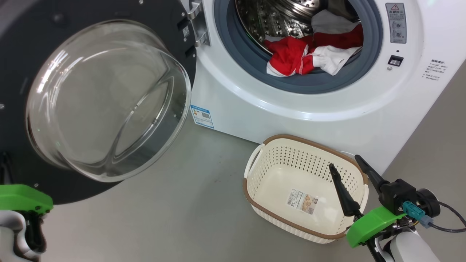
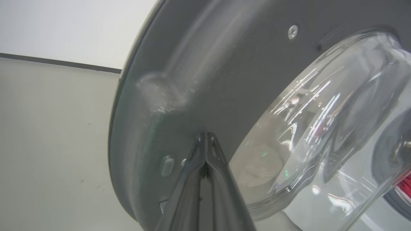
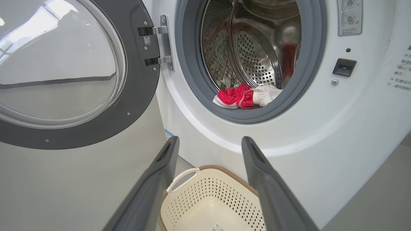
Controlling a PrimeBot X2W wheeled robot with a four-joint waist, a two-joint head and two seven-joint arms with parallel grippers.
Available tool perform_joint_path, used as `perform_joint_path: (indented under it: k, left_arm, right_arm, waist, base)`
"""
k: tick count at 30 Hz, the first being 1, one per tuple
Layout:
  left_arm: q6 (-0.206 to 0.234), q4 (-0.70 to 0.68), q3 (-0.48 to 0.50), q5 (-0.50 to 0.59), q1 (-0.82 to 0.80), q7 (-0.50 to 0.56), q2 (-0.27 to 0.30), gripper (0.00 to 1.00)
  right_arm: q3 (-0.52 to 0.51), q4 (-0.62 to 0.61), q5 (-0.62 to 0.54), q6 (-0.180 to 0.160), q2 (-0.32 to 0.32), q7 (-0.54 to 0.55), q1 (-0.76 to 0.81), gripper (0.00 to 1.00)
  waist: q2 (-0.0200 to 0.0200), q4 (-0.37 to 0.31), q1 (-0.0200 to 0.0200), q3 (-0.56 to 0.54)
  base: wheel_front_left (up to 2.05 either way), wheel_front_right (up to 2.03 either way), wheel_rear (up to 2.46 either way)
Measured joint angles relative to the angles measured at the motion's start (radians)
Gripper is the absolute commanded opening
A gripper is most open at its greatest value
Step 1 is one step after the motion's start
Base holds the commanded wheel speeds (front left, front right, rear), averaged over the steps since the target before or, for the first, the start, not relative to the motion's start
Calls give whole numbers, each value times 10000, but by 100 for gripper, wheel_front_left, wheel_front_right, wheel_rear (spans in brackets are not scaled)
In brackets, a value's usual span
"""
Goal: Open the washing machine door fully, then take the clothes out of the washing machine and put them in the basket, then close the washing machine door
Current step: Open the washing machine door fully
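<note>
Lower left: left gripper (image 2: 206, 137), fingers pressed together on nothing, tips at the dark rim of the washing machine door (image 1: 105, 98), which is swung wide open at upper left. Blue label (image 1: 201, 116) on the washing machine (image 1: 255, 112), print too small to read. Top centre: clothes (image 1: 313, 51), red and white, in the drum mouth. Lower centre-right: basket (image 1: 269, 160) on the floor, barcode sticker (image 1: 301, 201) inside. Right gripper (image 1: 344, 161) over its right rim, fingers spread wide. Upper right: grey warning sticker (image 1: 395, 22), Chinese print unreadable.

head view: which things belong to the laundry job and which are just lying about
Job: washing machine door, clothes, washing machine, basket.
Just there: blue label on the machine's front, grey warning label, sticker inside the basket.
</note>
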Motion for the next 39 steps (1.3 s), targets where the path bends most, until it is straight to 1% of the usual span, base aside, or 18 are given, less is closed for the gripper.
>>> perform_joint_path:
  k: [2, 5, 7, 8, 9, 14, 17, 19, 23, 24, 25, 30, 34, 35, 36, 39]
  left_arm:
    - [23, -420, 17, 159, 74, -65, -31, 0]
    - [196, -1285, 13, 426, 427, -125, -192, 0]
    - [293, -2004, -23, 608, 795, -127, -343, 42]
    - [383, -2429, -79, 713, 998, -127, -401, 85]
    - [454, -2832, -115, 851, 1188, -127, -428, 100]
    - [857, -4769, -265, 1290, 1930, -132, -439, 100]
    - [1112, -5937, -520, 1582, 2200, 19, -453, 100]
    - [1122, -6619, -702, 1609, 2294, 173, -510, 100]
    - [851, -7576, -1080, 1574, 2476, 224, -548, 100]
    - [817, -7689, -1198, 1735, 2533, 173, -508, 100]
    - [779, -7762, -1287, 1898, 2621, 138, -474, 100]
    - [744, -7841, -1615, 1927, 2933, 117, -558, 100]
    - [238, -7683, -2069, 1827, 3077, 113, -654, 100]
    - [-138, -7565, -2349, 1810, 3115, 111, -587, 100]
    - [-270, -7480, -2460, 1891, 3136, 109, -523, 100]
    - [-368, -7097, -2499, 1797, 3369, 48, -581, 100]
  right_arm:
    - [-75, -21, 6, 0, 73, 0, 12, 100]
    - [-144, -94, 86, 0, 207, 0, 75, 100]
    - [-192, -171, 88, 0, 263, 0, 208, 100]
    - [-234, -184, 88, 0, 284, 0, 247, 100]
    - [-280, -219, 88, 0, 295, 0, 253, 100]
    - [-470, -460, 88, 0, 359, 0, 252, 100]
    - [-711, -671, 196, 0, 458, 0, 259, 100]
    - [-826, -857, 479, 0, 502, 0, 266, 100]
    - [-949, -1198, 556, 0, 543, 0, 403, 100]
    - [-955, -1266, 581, 0, 556, 0, 408, 100]
    - [-966, -1363, 629, 0, 560, 0, 407, 100]
    - [-1160, -1749, 625, 0, 583, 0, 398, 100]
    - [-1233, -1860, 619, 0, 587, 0, 398, 100]
    - [-1243, -1965, 581, 0, 596, 0, 397, 100]
    - [-1258, -1998, 518, 0, 596, 0, 398, 100]
    - [-1352, -2019, 418, 0, 602, 0, 398, 100]
  waist:
    - [0, -5, 0, -64]
    - [0, -10, 1, -172]
    - [0, -19, 0, -257]
    - [0, -32, 0, -302]
    - [0, -55, 0, -337]
    - [0, -314, 0, -426]
    - [0, -545, 0, -464]
    - [0, -729, 0, -487]
    - [0, -1153, 0, -519]
    - [0, -1272, 0, -523]
    - [0, -1393, 0, -525]
    - [0, -2078, 0, -518]
    - [0, -2653, 0, -498]
    - [0, -2948, 0, -491]
    - [0, -3094, 0, -490]
    - [0, -3542, 0, -492]
  base:
    - [0, 0, 0]
    - [0, 0, 0]
    - [0, 0, 0]
    - [0, 0, 0]
    - [0, 0, 0]
    - [0, 0, 0]
    - [0, 0, 0]
    - [0, 0, 0]
    - [0, 0, 0]
    - [0, 0, 0]
    - [0, 0, 0]
    - [0, 0, 0]
    - [0, 0, 0]
    - [0, 0, 0]
    - [0, 0, 0]
    - [0, 0, 0]
